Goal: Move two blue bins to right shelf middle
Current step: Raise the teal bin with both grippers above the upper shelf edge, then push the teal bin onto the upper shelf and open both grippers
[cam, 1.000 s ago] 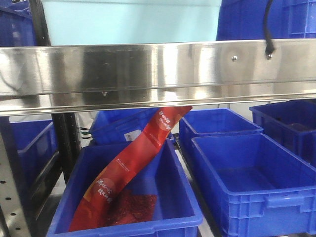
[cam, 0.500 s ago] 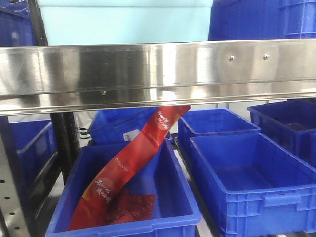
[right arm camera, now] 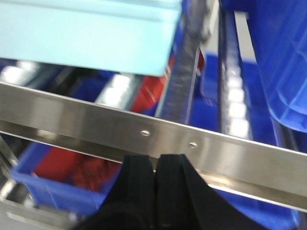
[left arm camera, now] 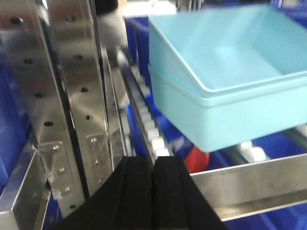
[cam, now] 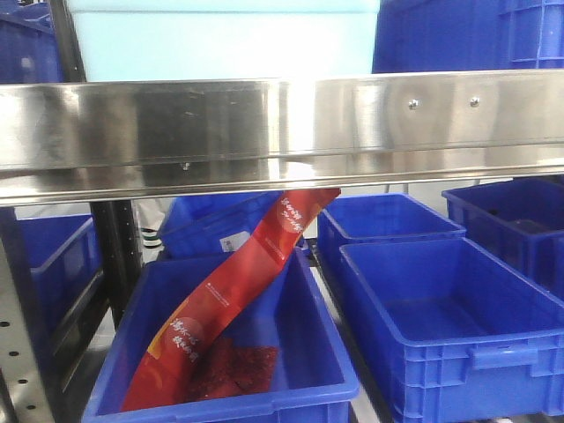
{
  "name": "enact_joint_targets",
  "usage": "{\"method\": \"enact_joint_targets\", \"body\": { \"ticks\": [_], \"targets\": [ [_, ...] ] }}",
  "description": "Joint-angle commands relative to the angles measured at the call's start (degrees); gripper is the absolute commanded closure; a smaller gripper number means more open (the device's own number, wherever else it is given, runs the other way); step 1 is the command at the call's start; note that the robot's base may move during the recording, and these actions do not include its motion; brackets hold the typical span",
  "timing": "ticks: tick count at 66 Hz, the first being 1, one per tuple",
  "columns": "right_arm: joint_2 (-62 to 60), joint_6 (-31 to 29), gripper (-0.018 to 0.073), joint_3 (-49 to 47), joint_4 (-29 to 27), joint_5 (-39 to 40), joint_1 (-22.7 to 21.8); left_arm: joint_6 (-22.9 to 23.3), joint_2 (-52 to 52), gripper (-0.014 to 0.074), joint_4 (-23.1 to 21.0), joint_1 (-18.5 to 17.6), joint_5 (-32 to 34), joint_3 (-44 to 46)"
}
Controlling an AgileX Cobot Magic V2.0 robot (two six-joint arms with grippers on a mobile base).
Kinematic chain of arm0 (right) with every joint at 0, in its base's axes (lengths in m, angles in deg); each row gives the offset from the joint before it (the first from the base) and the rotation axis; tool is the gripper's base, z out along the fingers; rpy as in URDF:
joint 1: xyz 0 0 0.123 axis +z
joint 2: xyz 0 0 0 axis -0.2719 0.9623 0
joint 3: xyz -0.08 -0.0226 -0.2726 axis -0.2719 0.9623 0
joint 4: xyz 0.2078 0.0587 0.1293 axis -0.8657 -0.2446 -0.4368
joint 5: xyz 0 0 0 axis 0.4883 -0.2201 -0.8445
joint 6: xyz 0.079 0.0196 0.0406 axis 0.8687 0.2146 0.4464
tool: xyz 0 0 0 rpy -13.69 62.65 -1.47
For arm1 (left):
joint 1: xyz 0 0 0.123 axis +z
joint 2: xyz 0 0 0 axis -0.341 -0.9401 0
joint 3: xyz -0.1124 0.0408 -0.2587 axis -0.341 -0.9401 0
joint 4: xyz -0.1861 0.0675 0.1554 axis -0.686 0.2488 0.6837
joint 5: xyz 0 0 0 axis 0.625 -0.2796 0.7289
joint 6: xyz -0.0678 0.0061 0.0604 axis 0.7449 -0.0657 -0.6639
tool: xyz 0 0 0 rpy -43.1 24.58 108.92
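Note:
Two light blue bins (left arm camera: 225, 76) sit nested one in the other on the upper roller shelf, seen from the front as a pale block (cam: 220, 40) above the steel rail (cam: 282, 123). My left gripper (left arm camera: 154, 160) is shut and empty, low and left of the stack, in front of the rail. My right gripper (right arm camera: 156, 158) is also shut and empty, just below the rail (right arm camera: 216, 148), with the pale bins (right arm camera: 86, 33) up to its left. Neither gripper shows in the front view.
A dark blue bin (cam: 458, 35) stands right of the pale stack on the same shelf. Below, a blue bin (cam: 220, 410) holds red packages (cam: 238, 282), and other blue bins (cam: 458, 370) stand beside and behind it. Perforated steel uprights (left arm camera: 57, 96) rise at the left.
A black cable that hung at the top right of the front view one second ago is gone. The view has shifted slightly; nothing has moved in the last half second.

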Motion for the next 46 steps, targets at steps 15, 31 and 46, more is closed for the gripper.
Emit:
{"method": "enact_joint_targets", "body": {
  "ticks": [15, 31, 46],
  "targets": [
    [-21.63, -0.20, 0.0720, 19.50, 0.83, 20.41, -0.07, 0.51, 16.21, 0.0707, -1.31, 0.25, 7.24, -12.24],
    [-28.24, -0.20, 0.0720, 21.99, 0.83, 19.46, -0.07, 0.51, 19.54, 0.0707, -1.31, 0.25, 7.23, -12.62],
    [-28.30, -0.20, 0.0720, 21.99, 0.83, 19.57, -0.07, 0.51, 19.54, 0.0707, -1.31, 0.25, 7.23, -12.62]
  ]
}}
